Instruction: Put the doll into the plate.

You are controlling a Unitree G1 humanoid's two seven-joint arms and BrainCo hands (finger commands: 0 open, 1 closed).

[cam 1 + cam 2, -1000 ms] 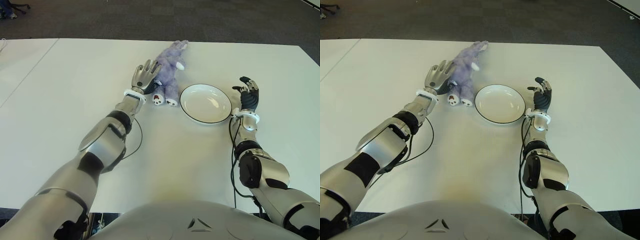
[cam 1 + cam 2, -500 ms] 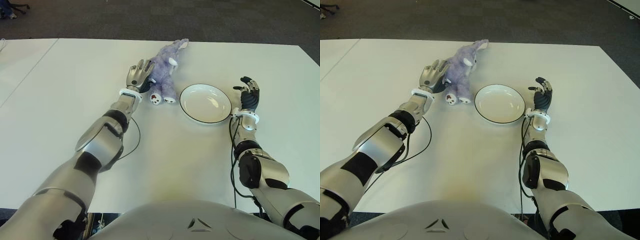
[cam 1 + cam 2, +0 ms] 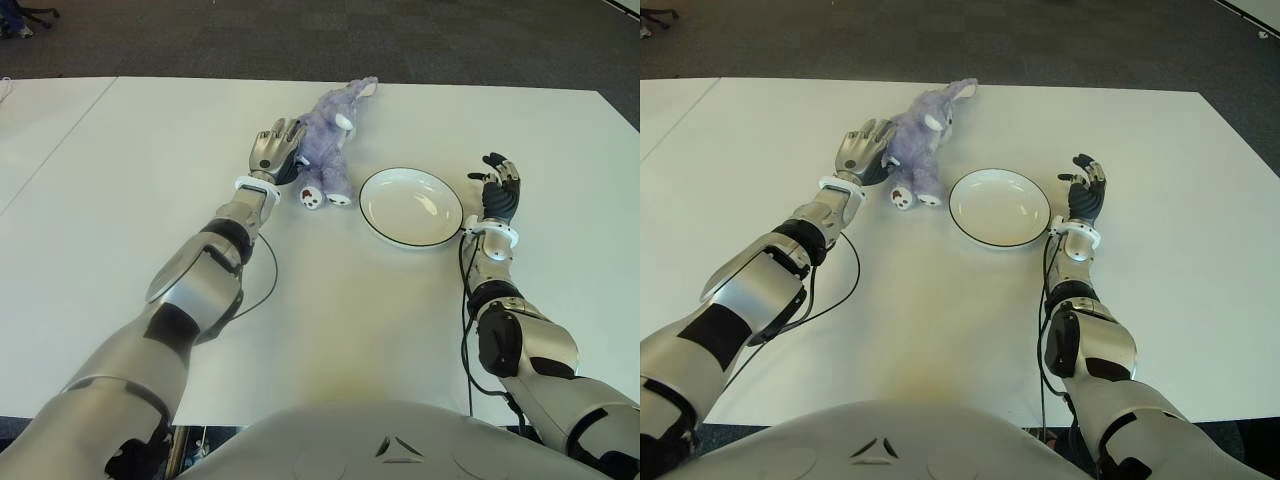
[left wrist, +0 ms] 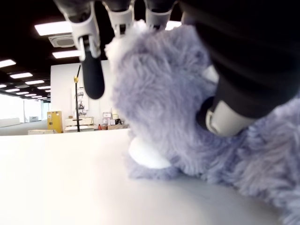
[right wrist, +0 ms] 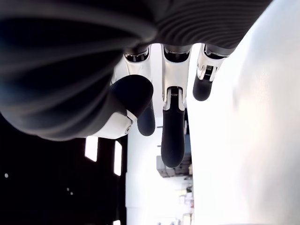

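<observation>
the left robot hand [image 3: 276, 150] lies against the left side of the doll [image 3: 328, 142], its fingers [image 4: 93, 70] reaching over the purple fur and the thumb pressing into the plush from the other side, so the hand looks partly closed around the toy, though the hold is loose and the doll is flat on the worktop [image 3: 130, 190]. the doll is a purple plush animal with white paws, lying lengthwise with its feet pointing toward the robot and its head toward the far edge. it sits just to the left of the plate [image 3: 411, 207], close but not touching it, and it is outside the rim. the plate is white with a thin dark edge and has nothing in it. the right robot hand [image 3: 497, 189] shows just beside the plate on its right side, fingers [image 5: 171, 126] slightly bent, apart from one another and holding nothing. a thin black cable [image 3: 265, 280] loops on the worktop beside the left forearm. beyond the far edge of the white worktop there is dark carpet [image 3: 400, 40].
</observation>
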